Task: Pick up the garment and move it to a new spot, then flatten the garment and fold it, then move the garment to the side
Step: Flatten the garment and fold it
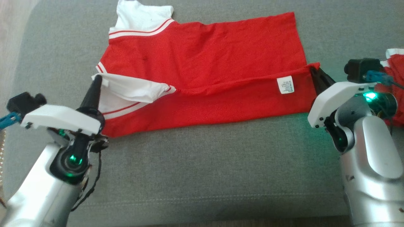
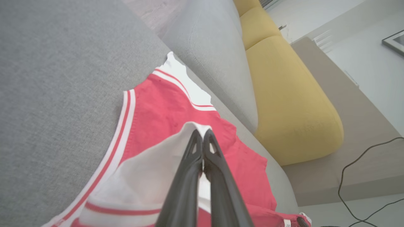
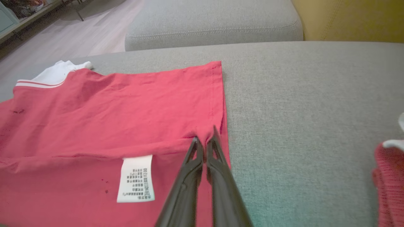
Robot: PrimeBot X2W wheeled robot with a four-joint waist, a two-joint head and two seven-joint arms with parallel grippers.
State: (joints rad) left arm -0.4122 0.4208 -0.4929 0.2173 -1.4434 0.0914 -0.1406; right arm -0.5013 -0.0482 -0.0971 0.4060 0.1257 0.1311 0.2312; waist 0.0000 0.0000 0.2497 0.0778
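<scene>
The garment (image 1: 202, 63) is a red shirt with white, red-striped sleeves, spread sideways on the grey sofa cushion (image 1: 202, 164). Its near long edge is folded up over the body, showing a white care label (image 1: 285, 84). My left gripper (image 1: 97, 78) is shut on the white sleeve's edge at the garment's left end, and the sleeve (image 2: 148, 176) drapes up to the fingertips (image 2: 196, 138). My right gripper (image 1: 316, 74) is shut on the red hem corner at the right end, where the cloth (image 3: 126, 110) bunches at the tips (image 3: 195, 145) beside the label (image 3: 135, 178).
Another red and white cloth (image 1: 394, 72) lies at the cushion's right edge, behind my right wrist, and also in the right wrist view (image 3: 388, 176). A grey back cushion (image 3: 214, 22) and a yellow cushion (image 2: 290, 104) border the seat. A black cable (image 2: 363, 164) hangs in front of the wall.
</scene>
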